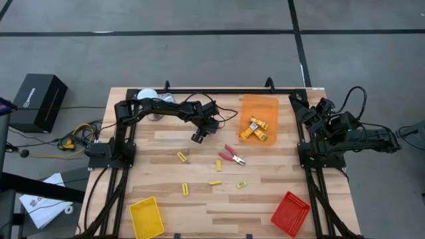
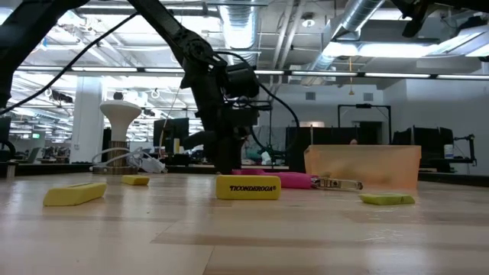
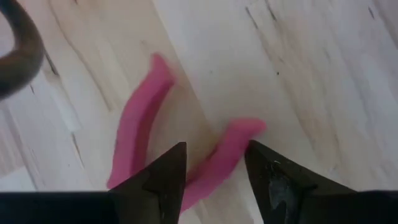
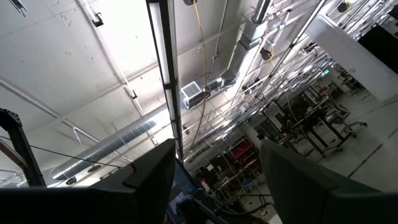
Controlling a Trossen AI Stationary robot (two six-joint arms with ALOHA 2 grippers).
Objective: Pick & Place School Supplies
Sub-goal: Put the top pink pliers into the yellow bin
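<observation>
My left gripper (image 1: 199,137) (image 3: 214,149) is open and low over the table's middle, left of the red-handled pliers (image 1: 232,156). In the left wrist view its fingertips stand on either side of one pink-red handle (image 3: 227,152), and the other handle (image 3: 140,134) lies beside it. I cannot see them touching. The pliers (image 2: 302,180) lie flat on the wood. Loose yellow blocks (image 1: 182,156) (image 1: 218,164) (image 1: 184,189) (image 1: 214,182) (image 1: 242,184) lie on the table. More yellow pieces (image 1: 257,128) sit in the orange tray (image 1: 260,103). My right gripper (image 4: 214,186) is open, parked at the right edge and pointing up.
A yellow tray (image 1: 147,217) sits at the near left and a red tray (image 1: 290,214) at the near right. A white round cup-like object (image 1: 147,94) stands at the far left corner. In the low view a labelled yellow block (image 2: 247,187) lies in front of the left arm.
</observation>
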